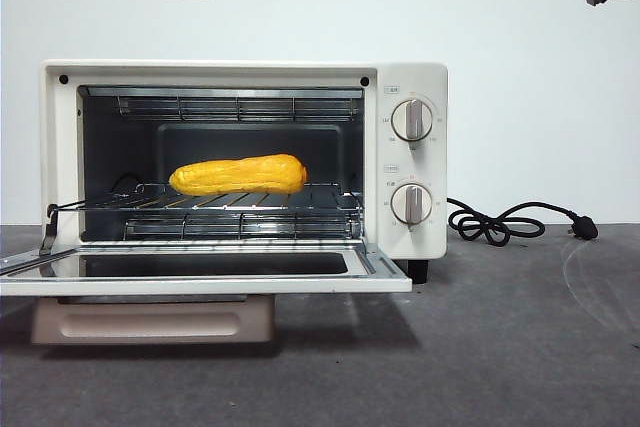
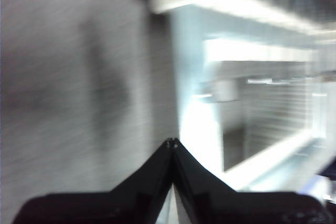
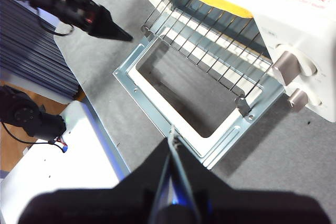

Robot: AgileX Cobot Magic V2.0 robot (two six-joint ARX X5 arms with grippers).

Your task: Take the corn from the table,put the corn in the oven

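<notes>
Corn point(image 1: 238, 174) lying on rack point(image 1: 210, 201) inside oven point(image 1: 415, 162), door point(image 1: 200, 272) down. Placement looks done. Left gripper point(image 2: 172, 142) closed, empty, beside door. Right gripper point(image 3: 173, 136) closed, empty, above door. Next, probably: closing door.

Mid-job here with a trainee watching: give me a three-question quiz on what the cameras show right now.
1. Where does the corn lie?
2. True or false: the oven door is shut.
3. The left gripper is: A) shut on the corn, B) shut and holding nothing, C) wide open.

Key:
1. On the wire rack inside the oven.
2. False; the door hangs open and flat.
3. B. The right gripper is shut too, above the open door.
</notes>
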